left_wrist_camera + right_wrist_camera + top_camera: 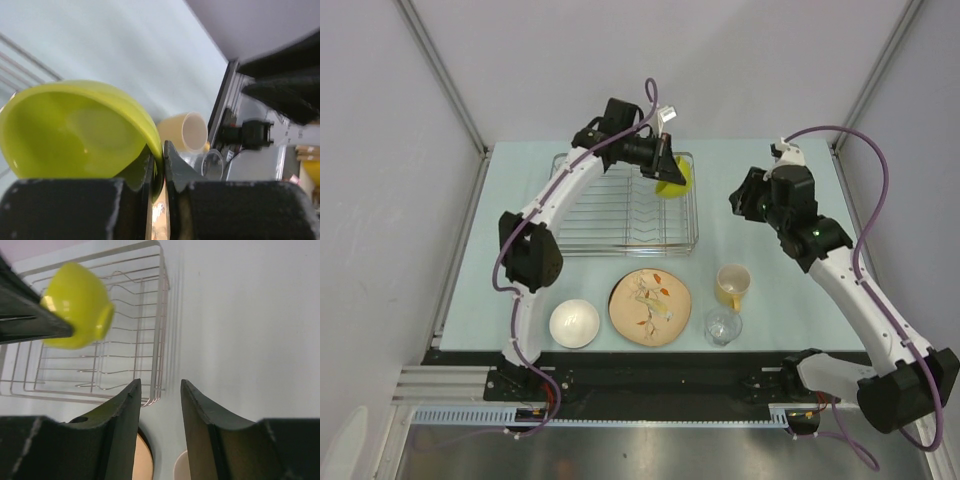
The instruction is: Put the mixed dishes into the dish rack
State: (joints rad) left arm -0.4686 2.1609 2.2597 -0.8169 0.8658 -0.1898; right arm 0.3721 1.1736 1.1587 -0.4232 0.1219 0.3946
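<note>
My left gripper (665, 165) (159, 150) is shut on the rim of the lime-green bowl (673, 181) (75, 130) (77, 305). It holds the bowl tilted above the far right corner of the dish rack (620, 205) (150, 325). My right gripper (740, 200) (160, 382) hangs open and empty above the table, right of the rack. In front of the rack stand the white bowl (574, 323), the tan leaf-patterned plate (650, 306), the yellow mug (732, 285) (185, 131) and the small clear glass (723, 326) (212, 165).
Grey walls close in the table on the left, back and right. The arm bases stand along the near edge.
</note>
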